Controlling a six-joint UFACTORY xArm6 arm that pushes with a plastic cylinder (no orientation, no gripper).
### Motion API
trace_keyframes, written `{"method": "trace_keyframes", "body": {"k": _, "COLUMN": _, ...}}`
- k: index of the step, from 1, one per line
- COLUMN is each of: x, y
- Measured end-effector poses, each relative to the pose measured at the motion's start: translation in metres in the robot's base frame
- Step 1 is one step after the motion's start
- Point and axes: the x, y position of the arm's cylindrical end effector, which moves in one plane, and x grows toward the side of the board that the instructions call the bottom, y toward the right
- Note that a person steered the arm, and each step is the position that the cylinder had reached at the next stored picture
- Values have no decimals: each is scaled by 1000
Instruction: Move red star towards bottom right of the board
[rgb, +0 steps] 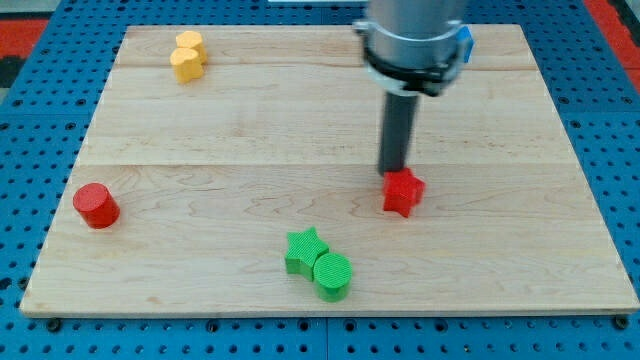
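Note:
The red star (403, 192) lies on the wooden board (250, 140), right of centre and a little below the middle. My tip (391, 171) stands at the star's upper left edge, touching it or very nearly so. The dark rod rises from there to the arm's grey body at the view's top.
A red cylinder (96, 205) sits near the board's left edge. A green star (305, 251) and a green cylinder (333, 275) touch each other near the bottom centre. Two yellow blocks (187, 56) sit together at the top left. A blue block (465, 42) is partly hidden behind the arm.

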Motion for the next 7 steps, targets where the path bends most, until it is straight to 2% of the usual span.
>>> {"method": "trace_keyframes", "body": {"k": 1, "x": 20, "y": 18}}
{"method": "trace_keyframes", "body": {"k": 2, "x": 1, "y": -50}}
{"method": "trace_keyframes", "body": {"k": 3, "x": 17, "y": -37}}
{"method": "trace_keyframes", "body": {"k": 4, "x": 44, "y": 19}}
{"method": "trace_keyframes", "body": {"k": 5, "x": 55, "y": -2}}
{"method": "trace_keyframes", "body": {"k": 6, "x": 74, "y": 9}}
{"method": "trace_keyframes", "body": {"k": 7, "x": 77, "y": 77}}
